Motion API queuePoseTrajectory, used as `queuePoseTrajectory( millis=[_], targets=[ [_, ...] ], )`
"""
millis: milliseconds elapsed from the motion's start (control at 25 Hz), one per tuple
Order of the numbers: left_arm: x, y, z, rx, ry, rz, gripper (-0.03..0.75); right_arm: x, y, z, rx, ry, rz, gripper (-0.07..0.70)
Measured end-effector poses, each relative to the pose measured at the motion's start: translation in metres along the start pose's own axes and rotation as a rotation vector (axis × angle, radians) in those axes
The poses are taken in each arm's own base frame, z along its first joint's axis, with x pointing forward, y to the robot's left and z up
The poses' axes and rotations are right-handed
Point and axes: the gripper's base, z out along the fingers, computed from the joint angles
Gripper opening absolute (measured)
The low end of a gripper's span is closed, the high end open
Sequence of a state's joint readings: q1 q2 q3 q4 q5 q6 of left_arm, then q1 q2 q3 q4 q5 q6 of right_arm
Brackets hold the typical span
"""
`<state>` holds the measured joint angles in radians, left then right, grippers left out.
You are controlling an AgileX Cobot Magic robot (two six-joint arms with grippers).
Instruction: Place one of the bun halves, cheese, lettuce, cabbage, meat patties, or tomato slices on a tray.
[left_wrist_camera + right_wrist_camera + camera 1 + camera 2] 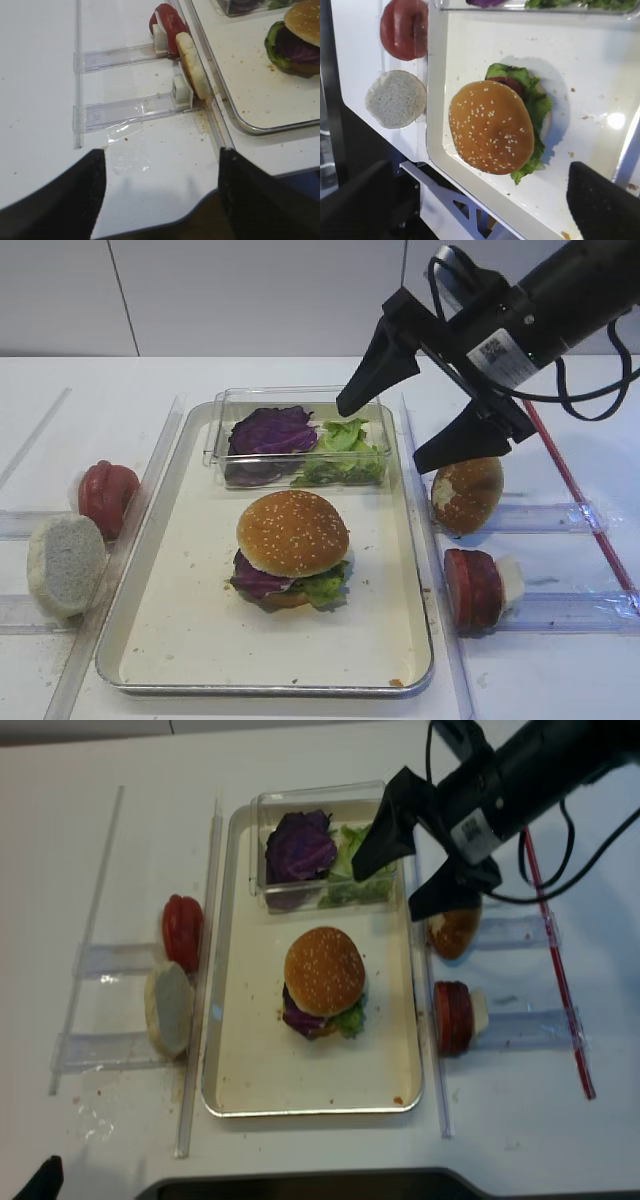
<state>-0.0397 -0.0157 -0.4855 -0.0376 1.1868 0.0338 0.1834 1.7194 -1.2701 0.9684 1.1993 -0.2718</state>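
The sesame-seeded bun half tops a stack in the middle of the tray. Green lettuce and purple cabbage stick out beneath it. More cabbage and lettuce lie in a clear box at the tray's far end. My right gripper hangs open and empty above the tray's far right, over the box. My left gripper is open and empty, high over the bare table near its front left edge.
Left of the tray, a pale bun half and red slices stand in clear racks. On the right stand a seedless brown bun half and dark red slices. A red rod lies at the far right.
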Motion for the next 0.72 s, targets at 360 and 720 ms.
queuePoseTrajectory(
  millis=[360, 720],
  targets=[
    [0.000, 0.000, 0.000, 0.000, 0.000, 0.000, 0.440, -0.012, 0.012, -0.019, 0.126, -0.038, -0.008, 0.692],
    [0.000, 0.000, 0.000, 0.000, 0.000, 0.000, 0.440, -0.017, 0.007, -0.030, 0.304, -0.056, -0.021, 0.692]
  ],
)
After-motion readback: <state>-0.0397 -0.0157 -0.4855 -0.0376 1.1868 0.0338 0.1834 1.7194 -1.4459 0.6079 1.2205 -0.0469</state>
